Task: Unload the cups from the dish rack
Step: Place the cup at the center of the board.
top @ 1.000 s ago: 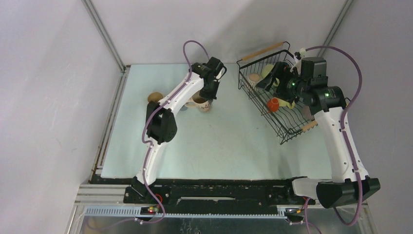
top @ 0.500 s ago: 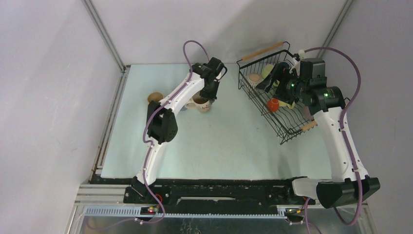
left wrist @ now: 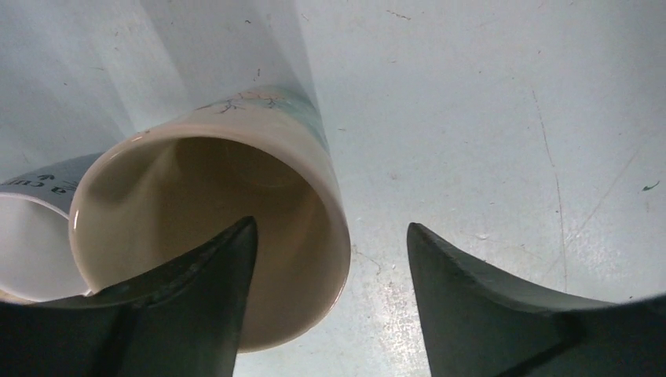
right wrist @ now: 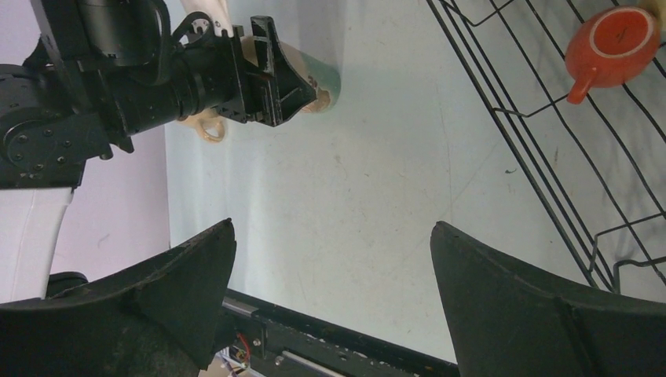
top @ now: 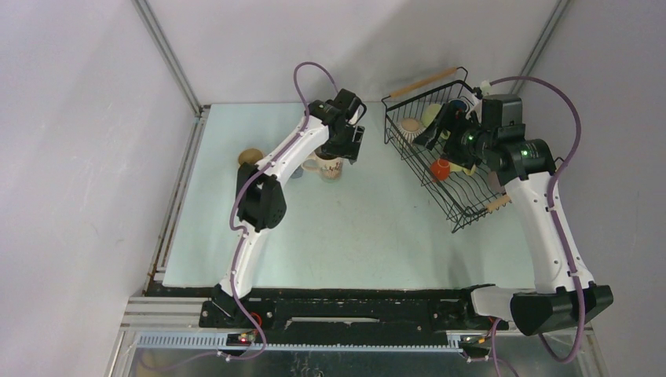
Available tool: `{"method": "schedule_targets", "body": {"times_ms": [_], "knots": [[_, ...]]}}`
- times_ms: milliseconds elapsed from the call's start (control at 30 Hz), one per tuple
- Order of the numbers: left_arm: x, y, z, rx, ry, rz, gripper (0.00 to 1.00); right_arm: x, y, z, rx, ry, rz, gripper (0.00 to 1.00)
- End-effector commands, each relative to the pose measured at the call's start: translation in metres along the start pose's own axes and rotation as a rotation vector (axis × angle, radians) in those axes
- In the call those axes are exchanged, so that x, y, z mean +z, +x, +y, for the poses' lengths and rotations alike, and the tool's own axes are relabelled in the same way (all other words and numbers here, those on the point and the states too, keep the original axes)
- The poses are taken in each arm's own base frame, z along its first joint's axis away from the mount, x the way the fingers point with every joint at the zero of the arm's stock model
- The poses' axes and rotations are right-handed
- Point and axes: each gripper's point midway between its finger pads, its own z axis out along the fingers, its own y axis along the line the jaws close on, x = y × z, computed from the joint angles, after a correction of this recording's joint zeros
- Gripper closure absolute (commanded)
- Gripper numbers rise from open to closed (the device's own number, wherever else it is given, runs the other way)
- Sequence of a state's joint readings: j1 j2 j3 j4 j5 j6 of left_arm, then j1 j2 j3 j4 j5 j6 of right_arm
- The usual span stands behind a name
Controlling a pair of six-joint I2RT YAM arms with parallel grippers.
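Left tool [left wrist: 331, 228] gapes open, one finger inside the floral cup [left wrist: 196, 169] standing on the worktop [top: 353, 236] well left of the dish rack [top: 463, 206]; right tool [right wrist: 331, 228] hangs open over that rack's left side

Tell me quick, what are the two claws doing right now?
Left gripper: open over the floral cup, not gripping it.
Right gripper: open, holding nothing.

The white cup [left wrist: 31, 236] bears cut-off dark letters, too partial to read
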State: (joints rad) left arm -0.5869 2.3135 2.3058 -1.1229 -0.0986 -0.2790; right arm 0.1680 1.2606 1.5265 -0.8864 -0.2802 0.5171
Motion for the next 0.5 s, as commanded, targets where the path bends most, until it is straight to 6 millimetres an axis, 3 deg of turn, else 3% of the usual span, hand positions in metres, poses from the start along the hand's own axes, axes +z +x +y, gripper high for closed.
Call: {"method": "schedule_targets", "body": {"times_ms": [0,133,300,467], "knots": [[-0.057,-0.045,-0.009,-0.001,0.069,-0.183,0.19,-0.003,-0.005,-0.001,-0.038,0.023,-0.022,0.00],[-0.084,-0.056,-0.010,-0.006,0.099,-0.249,0.01,-0.004,-0.006,-0.005,-0.038,0.047,-0.027,0.00],[-0.132,-0.069,-0.009,-0.013,0.131,-0.353,0.00,-0.004,-0.012,-0.015,-0.042,0.115,-0.046,0.00],[-0.180,-0.065,-0.009,-0.005,0.180,-0.445,0.00,-0.002,-0.023,-0.031,-0.042,0.215,-0.074,0.00]]}}
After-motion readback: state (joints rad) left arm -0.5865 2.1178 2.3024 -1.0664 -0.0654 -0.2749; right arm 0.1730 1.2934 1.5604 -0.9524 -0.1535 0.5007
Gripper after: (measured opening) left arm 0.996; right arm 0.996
